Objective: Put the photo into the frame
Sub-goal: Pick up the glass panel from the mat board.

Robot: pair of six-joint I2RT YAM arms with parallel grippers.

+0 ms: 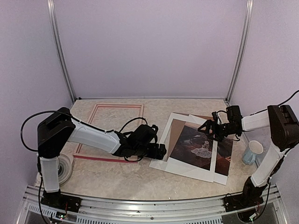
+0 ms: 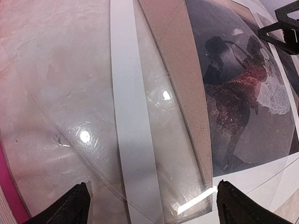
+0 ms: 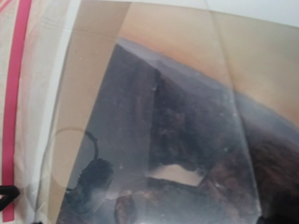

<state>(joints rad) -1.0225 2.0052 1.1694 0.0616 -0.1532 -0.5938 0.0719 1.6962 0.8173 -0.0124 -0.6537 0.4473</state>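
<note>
Near left corner of worktop [image 1: 117, 182]: tape roll [image 1: 65, 169], not in play.

Middle of worktop: left fingers [image 1: 160, 150] low, spread wide, holding nothing. Left wrist view shows both tips over a clear sheet [image 2: 84, 136]. The sheet's edge runs slantwise below them.

Right of middle: a loose stack lying askew to the worktop edges. White mat [image 1: 187, 167] reaches nearest, brown board [image 1: 176, 133] shows at the stack's left. Photo [image 1: 198, 145] lies flat, face up, in the stack, part under a mat strip. Its long axis seems to run near-to-far, leaning right toward the far end; the slanted view leaves this unsure.

Right edge: cup [image 1: 253, 152], just beside the right arm.

Farther: right fingers [image 1: 206, 126] above the photo's far edge, spread, nothing seen between them. Right wrist view is filled by the dark print.

Far left corner: frame [image 1: 119, 106] flat, well apart from the photo, with the left arm across its near right corner.

Judgement: the photo is not yet in the frame. It lies right of the left fingers and directly below the right fingers, so the right arm is nearer. The carry must go left and slightly far.
</note>
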